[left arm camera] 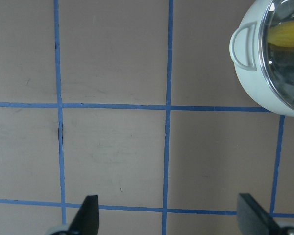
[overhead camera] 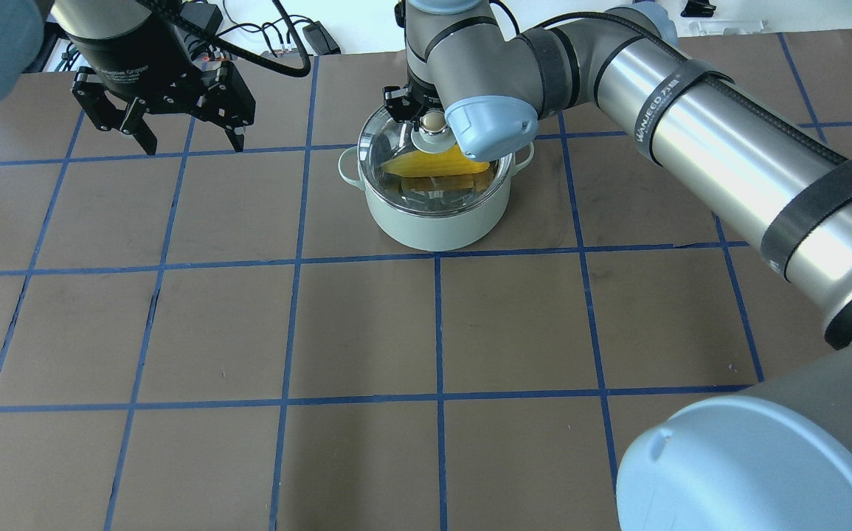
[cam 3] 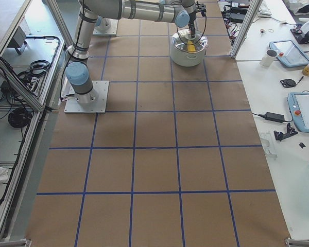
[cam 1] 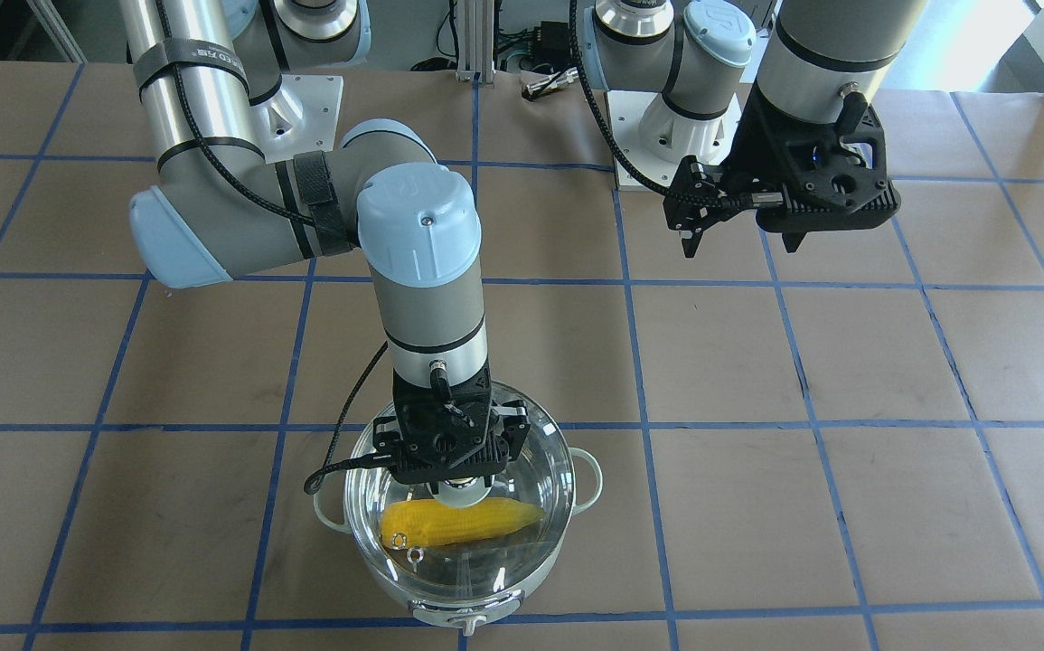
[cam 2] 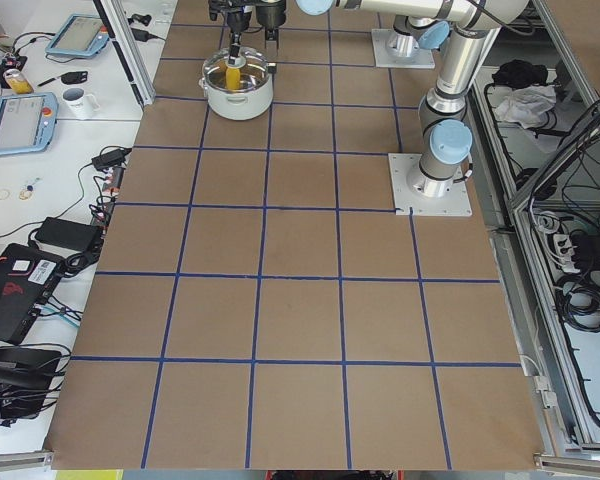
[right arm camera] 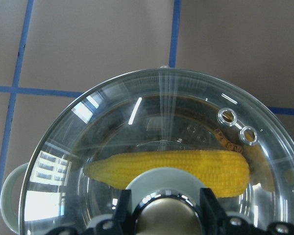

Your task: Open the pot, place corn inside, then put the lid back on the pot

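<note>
Hanging way off left, the left gripper [overhead camera: 195, 147] is spread open, empty. Middle of the table, the pot [overhead camera: 426, 221] has the lid [right arm camera: 137, 112] seated on it, corn [right arm camera: 186, 164] lying sideways inside. Straight over the lid, the right gripper [right arm camera: 164, 208] looks pinched on its knob [overhead camera: 433, 120].

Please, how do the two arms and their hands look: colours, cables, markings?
The left arm and the right arm are silver-grey metal tubes with pale blue caps on the joints. Black straps with white lettering wrap the right arm; a black braided cable runs to each wrist. The left hand and the right hand are black, with two fingers on open linkage frames.
</note>
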